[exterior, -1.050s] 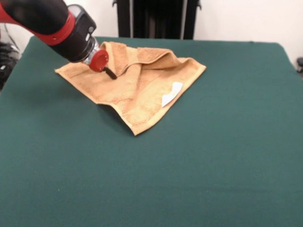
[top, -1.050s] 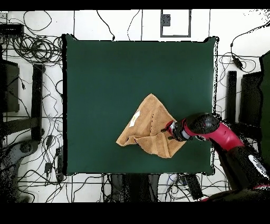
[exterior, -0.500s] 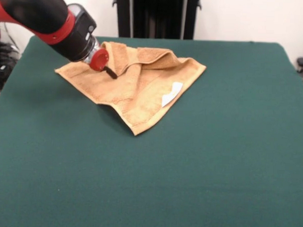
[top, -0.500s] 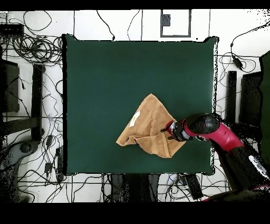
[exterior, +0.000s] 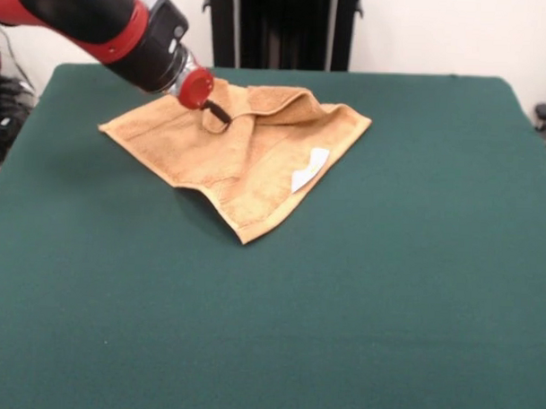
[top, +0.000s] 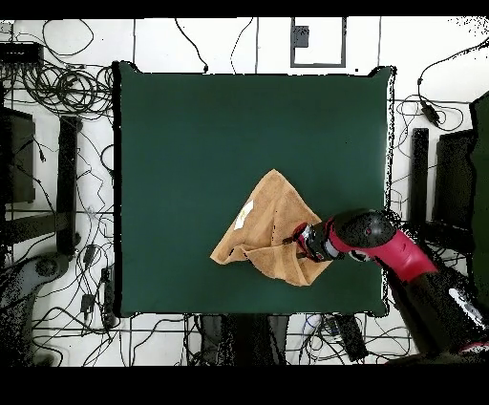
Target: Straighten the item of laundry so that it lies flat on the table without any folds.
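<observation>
Gripper (exterior: 219, 114) (top: 289, 242) down on the towel (exterior: 248, 159) (top: 270, 229), dark tip pressed into a raised fold near the cloth's far edge in the front view. Impossible to tell whether spread or closed, or whether any cloth is pinched: only one dark stub visible below the red end cap. Red cap and black wrist just behind it, slanting up toward the picture's top left corner in the front view; red and black arm (exterior: 82, 14) (top: 401, 258) entering from the lower right in the overhead view.

Towel crumpled, not flat. Lying roughly as a diamond, one corner pointing toward the camera in the front view, one to the left, one to the right. Thick rolled fold running along the far side, with a ridge rising from the tip's spot across toward the right corner. Another crease down the middle toward the near corner. Small white tag (exterior: 309, 169) (top: 244, 214) lying on top, on the right-hand part in the front view, well apart from the tip.

Towel on the table (exterior: 359, 315) (top: 191, 134), in the half toward the robot's base, most of the green top bare around it.
</observation>
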